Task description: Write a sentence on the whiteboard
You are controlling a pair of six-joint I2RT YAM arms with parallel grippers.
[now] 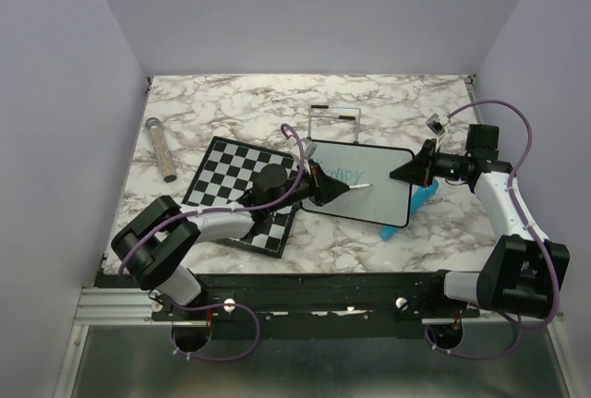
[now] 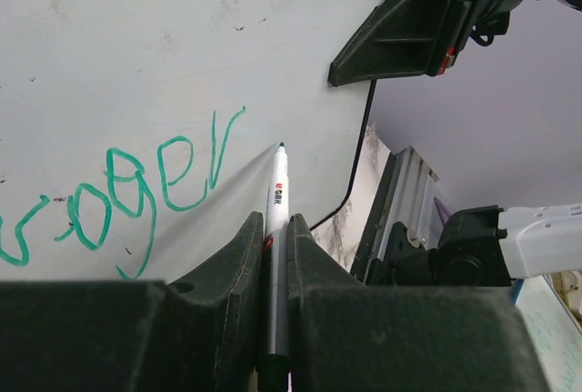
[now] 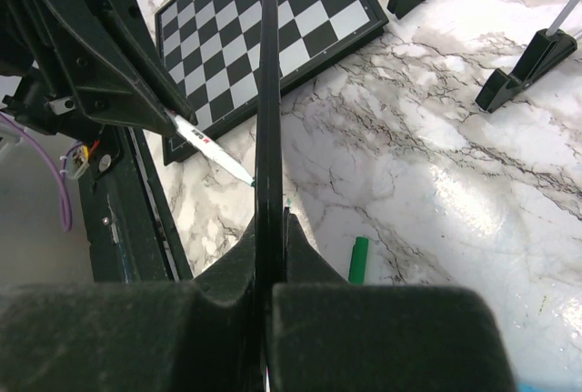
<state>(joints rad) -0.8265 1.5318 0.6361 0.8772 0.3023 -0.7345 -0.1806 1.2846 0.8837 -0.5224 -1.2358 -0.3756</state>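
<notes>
Teal lettering of the sentence [image 2: 136, 187] is on the whiteboard [image 1: 383, 197], right of the chessboard [image 1: 226, 172]. We pinch the marker [image 2: 278, 192] in our left end effector [image 1: 325, 186], tip just right of the last letter, barrel aimed at our right end effector [image 1: 404, 173], clamped on the board's right edge.
</notes>
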